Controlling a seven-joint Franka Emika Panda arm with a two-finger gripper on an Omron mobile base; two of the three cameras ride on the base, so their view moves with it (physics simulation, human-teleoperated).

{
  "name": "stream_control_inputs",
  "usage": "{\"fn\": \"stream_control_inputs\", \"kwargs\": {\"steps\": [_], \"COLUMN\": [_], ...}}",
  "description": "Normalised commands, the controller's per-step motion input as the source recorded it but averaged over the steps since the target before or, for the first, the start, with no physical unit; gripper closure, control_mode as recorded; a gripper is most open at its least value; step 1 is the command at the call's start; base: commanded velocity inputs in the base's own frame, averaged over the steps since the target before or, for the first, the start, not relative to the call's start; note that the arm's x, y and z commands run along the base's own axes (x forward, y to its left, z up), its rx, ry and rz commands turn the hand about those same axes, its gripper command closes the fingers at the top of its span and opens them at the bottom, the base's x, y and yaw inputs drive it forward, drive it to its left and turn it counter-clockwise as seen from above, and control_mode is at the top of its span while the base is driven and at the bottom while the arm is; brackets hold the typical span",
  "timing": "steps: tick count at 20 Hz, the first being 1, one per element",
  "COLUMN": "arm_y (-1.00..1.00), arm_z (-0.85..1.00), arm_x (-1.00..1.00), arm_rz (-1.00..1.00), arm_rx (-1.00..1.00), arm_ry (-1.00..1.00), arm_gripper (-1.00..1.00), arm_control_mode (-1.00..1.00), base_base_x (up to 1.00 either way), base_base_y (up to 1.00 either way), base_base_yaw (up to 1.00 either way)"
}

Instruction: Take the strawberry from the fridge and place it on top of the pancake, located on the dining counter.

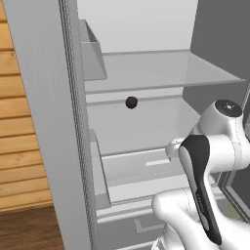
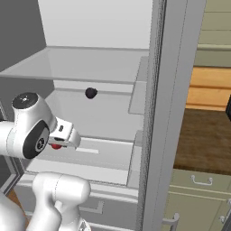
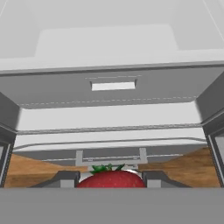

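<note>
The strawberry (image 3: 112, 179), bright red with green leaves, sits pinched between my gripper's (image 3: 111, 183) two dark fingertips (image 3: 65, 178); the gripper is shut on it. In the right base view the strawberry (image 2: 56, 146) shows as a red spot just under the white hand, level with the lower shelf. The fridge (image 1: 146, 73) stands open in front of me, with white shelves inside and its drawers (image 3: 113, 85) ahead of the hand. The pancake is out of view.
A dark purple-black round fruit (image 1: 131, 102) (image 2: 91, 93) lies on the middle shelf, above the hand. Open fridge doors (image 1: 44, 122) (image 2: 169, 113) flank the arm on both sides. A dark-brown wooden top (image 2: 205, 140) over pale drawers lies beyond the right door.
</note>
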Motion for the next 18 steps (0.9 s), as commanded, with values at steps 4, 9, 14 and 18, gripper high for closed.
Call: {"fn": "stream_control_inputs", "kwargs": {"steps": [4, 9, 14, 18], "arm_y": [0.0, 0.0, 0.0, 0.0], "arm_z": [0.0, 0.0, 0.0, 0.0], "arm_x": [0.0, 0.0, 0.0, 0.0], "arm_rz": [0.0, 0.0, 0.0, 0.0], "arm_rx": [0.0, 0.0, 0.0, 0.0], "arm_ry": [0.0, 0.0, 0.0, 0.0], "arm_gripper": [1.0, 1.0, 1.0, 1.0], "arm_control_mode": [-1.0, -1.0, 1.0, 1.0], "base_base_x": [0.0, 0.0, -0.03, -0.04], "base_base_y": [0.0, 0.0, 0.0, 0.08], "base_base_yaw": [0.0, 0.0, 0.11, 0.31]}}
